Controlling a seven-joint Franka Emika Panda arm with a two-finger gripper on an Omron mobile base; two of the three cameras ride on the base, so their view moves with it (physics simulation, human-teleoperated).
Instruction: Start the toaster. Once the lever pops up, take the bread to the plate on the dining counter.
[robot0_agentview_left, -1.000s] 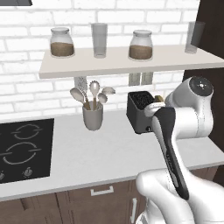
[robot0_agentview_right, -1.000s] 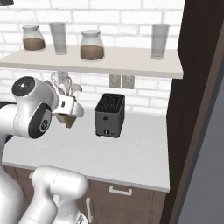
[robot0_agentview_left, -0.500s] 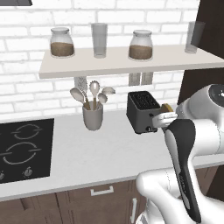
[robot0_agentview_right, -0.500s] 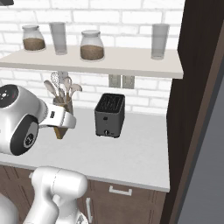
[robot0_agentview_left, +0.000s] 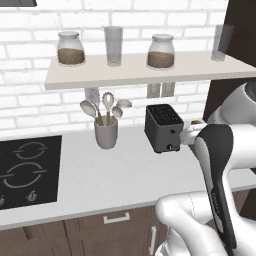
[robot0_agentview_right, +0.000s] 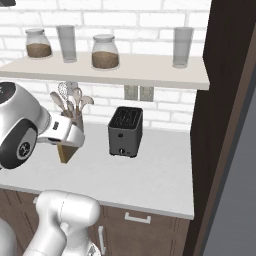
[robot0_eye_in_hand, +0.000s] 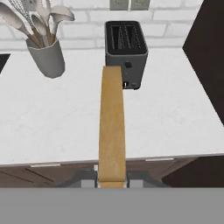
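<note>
— Along the white brick wall, what runs widest?
— The grey counter (robot0_agentview_left: 100, 175), with a shelf (robot0_agentview_left: 140, 70) above it carrying two jars and two glasses.
— And what stands on the counter?
— The toaster (robot0_agentview_left: 163, 128), dark and boxy, upright near the wall, its slots showing no slice. Well to its left stands a utensil cup (robot0_agentview_left: 106, 133) of spoons.
— Where is the bread (robot0_eye_in_hand: 111, 127)?
— Out of the toaster, in the air in front of it, above the counter's near part. In the hand view it is seen edge-on as a tall tan strip.
— So the tool (robot0_eye_in_hand: 111, 181)?
— Clamped tight on the bread's lower edge.
</note>
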